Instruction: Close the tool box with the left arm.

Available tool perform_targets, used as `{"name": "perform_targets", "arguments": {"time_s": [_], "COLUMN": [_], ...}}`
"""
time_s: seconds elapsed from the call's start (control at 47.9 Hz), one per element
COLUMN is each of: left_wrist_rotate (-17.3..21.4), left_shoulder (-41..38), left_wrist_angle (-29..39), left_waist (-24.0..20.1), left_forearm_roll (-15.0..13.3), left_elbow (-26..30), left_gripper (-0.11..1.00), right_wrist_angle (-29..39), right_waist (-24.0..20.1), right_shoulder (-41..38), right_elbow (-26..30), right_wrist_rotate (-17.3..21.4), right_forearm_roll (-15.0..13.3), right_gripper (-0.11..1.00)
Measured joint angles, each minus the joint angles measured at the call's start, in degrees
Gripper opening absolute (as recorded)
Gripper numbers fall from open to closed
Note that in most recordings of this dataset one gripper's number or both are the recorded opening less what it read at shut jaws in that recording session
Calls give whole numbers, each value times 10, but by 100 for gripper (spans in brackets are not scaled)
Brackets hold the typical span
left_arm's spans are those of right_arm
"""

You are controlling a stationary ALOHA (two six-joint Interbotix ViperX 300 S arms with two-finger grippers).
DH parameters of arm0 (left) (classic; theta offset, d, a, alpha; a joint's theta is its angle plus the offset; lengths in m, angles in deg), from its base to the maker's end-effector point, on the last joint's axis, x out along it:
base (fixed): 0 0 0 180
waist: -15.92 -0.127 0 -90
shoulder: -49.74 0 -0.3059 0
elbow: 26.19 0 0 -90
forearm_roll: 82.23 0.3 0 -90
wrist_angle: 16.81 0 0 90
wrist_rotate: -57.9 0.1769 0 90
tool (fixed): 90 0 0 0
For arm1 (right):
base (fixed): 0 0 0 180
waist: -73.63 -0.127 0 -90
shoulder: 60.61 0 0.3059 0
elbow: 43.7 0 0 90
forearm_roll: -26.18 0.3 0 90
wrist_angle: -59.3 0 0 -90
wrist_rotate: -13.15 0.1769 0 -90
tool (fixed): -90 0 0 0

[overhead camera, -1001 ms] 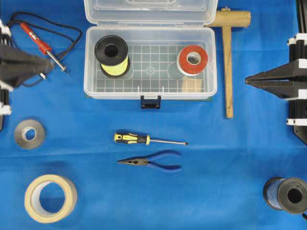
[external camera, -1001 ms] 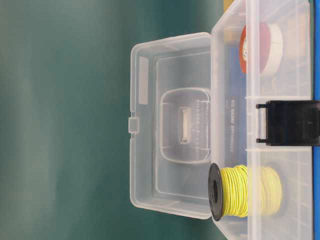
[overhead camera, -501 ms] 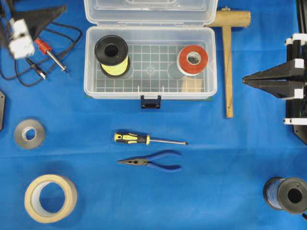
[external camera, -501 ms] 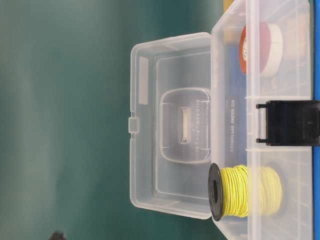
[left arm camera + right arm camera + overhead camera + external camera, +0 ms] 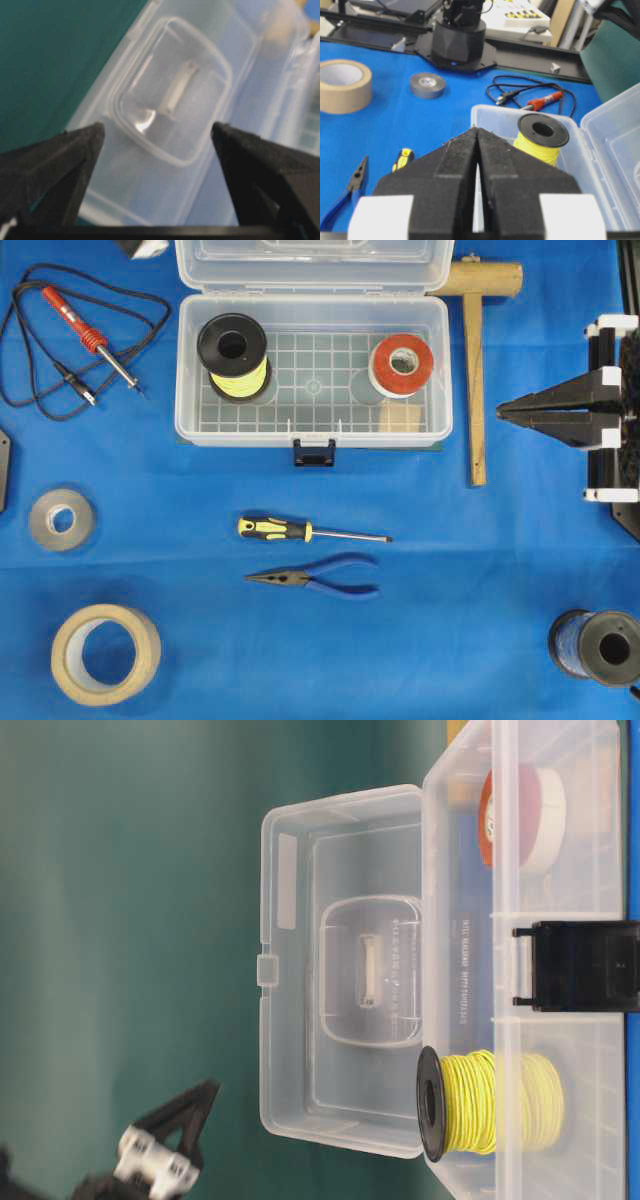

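Note:
The tool box (image 5: 186,370) is a clear plastic case and stands open, its lid (image 5: 310,268) tipped back at the far side. Inside are a yellow wire spool (image 5: 232,355) and a red tape roll (image 5: 402,365); the black latch (image 5: 313,453) hangs at the front. My left gripper (image 5: 157,131) is open wide, off the table's far left corner, facing the lid (image 5: 175,100) with nothing between its fingers (image 5: 60,160). In the table-level view the left arm (image 5: 150,1160) is low, beside the upright lid (image 5: 340,970) and apart from it. My right gripper (image 5: 510,412) is shut and empty, right of the box.
A soldering iron (image 5: 90,335) with its cable lies at the back left. A grey tape roll (image 5: 62,518) and masking tape (image 5: 105,653) sit front left. Screwdriver (image 5: 290,531) and pliers (image 5: 320,578) lie before the box. A wooden mallet (image 5: 475,370) and dark spool (image 5: 598,645) are right.
My left gripper opened from shut and moved from the left edge toward the far left corner, almost leaving the overhead view. The box and lid have not moved.

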Motion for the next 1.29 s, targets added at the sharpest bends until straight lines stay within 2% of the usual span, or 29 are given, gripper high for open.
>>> {"name": "perform_targets", "arguments": {"time_s": [0.188, 0.396, 0.542, 0.876, 1.294], "left_wrist_rotate": [30, 39, 40, 40, 25], "left_shoulder": [-81, -144, -172, -178, -141], "left_wrist_angle": [44, 75, 88, 120, 164], "left_waist": [-17, -26, -31, -31, -4], "left_forearm_roll": [-1, -1, -1, -1, 1], "left_elbow": [89, 138, 144, 145, 131], "left_gripper": [93, 93, 93, 93, 93], "right_wrist_angle": [0, 0, 0, 0, 1], "right_waist": [0, 3, 9, 14, 14], "right_shoulder": [-6, -18, -23, -27, -28], "right_elbow": [0, -1, -2, -2, -2], "right_wrist_rotate": [0, 0, -1, 0, 0], "right_forearm_roll": [0, 0, -1, 0, 0], "right_gripper": [0, 0, 0, 0, 0]}}
